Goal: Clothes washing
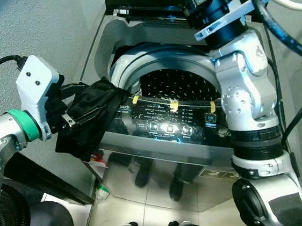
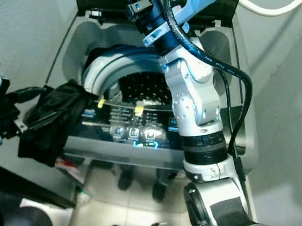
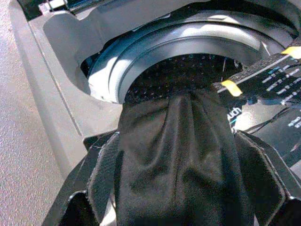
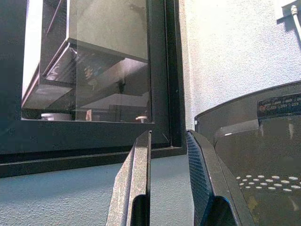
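The left gripper [image 1: 68, 119] is open around a crumpled black cloth garment [image 1: 89, 119], which hangs at the grey top-loading washing machine's [image 1: 98, 48] left rim.

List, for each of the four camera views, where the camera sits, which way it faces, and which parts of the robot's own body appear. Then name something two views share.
Left eye view: on the head, looking down at the open washing machine; left gripper is open around a black garment, right arm raised.
Right eye view: beside it, same scene, same arms.
Left wrist view: on the left wrist, facing the perforated drum along the open fingers around the garment.
Right wrist view: on the right wrist, facing the raised lid and a wall; right gripper slightly parted.
Shared: the drum, in eye and left wrist views.
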`<state>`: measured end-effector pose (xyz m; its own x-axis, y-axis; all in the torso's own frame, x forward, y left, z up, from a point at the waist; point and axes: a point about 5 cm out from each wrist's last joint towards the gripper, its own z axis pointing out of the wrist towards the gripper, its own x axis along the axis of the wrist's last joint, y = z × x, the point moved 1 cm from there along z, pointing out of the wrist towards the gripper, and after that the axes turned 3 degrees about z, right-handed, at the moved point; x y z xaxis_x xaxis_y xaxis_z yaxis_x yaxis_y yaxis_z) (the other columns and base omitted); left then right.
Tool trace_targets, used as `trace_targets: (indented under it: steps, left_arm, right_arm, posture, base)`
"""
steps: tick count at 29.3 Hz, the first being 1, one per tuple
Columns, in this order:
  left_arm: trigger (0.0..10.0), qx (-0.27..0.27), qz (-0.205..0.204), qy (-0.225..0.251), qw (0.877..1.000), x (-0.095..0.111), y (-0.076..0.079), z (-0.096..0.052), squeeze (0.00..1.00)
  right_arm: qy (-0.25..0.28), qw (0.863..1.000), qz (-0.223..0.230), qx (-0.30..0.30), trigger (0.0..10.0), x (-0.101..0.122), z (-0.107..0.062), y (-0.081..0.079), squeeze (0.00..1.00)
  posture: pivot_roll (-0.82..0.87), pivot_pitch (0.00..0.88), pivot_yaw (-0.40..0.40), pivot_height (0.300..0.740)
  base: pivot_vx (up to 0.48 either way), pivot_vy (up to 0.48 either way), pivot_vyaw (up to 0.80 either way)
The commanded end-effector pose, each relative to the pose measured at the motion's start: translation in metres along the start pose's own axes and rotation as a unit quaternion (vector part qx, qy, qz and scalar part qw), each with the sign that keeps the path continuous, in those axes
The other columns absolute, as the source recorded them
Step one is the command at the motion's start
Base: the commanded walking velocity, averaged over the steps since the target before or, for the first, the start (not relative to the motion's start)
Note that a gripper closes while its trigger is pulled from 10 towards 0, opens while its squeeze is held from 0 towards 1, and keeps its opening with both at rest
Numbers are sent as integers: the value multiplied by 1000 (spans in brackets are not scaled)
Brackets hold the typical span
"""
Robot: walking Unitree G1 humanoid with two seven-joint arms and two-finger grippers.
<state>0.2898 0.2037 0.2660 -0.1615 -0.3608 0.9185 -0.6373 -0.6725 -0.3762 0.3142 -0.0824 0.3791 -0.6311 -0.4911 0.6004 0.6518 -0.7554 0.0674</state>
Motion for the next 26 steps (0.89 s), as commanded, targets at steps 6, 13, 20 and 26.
trace_targets:
  steps: [6, 13, 20, 26]
  left_arm:
    - [10000, -3, -22, -15, 1000, -13, 2, -2, 0]
    - [10000, -7, -50, -33, 998, -28, 1, -4, 0]
    - [0, -4, -61, -40, 997, -35, 0, -5, 0]
    - [0, -6, -64, -35, 997, -34, 0, -6, 0]
  right_arm:
    - [3, 1000, 1, 7, 10000, 1, 0, -2, 0]
    - [3, 1000, 1, 7, 10000, 1, 1, -2, 0]
    - [2, 1000, 1, 6, 10000, 1, 1, -2, 0]
    - [1, 1000, 2, 6, 10000, 1, 1, -1, 0]
  posture:
    - [154, 107, 41, 740]
    - [154, 113, 42, 740]
    - [154, 117, 42, 740]
    - [155, 121, 40, 740]
  base:
    - [0, 0, 0]
    - [0, 0, 0]
    - [0, 0, 0]
    - [0, 0, 0]
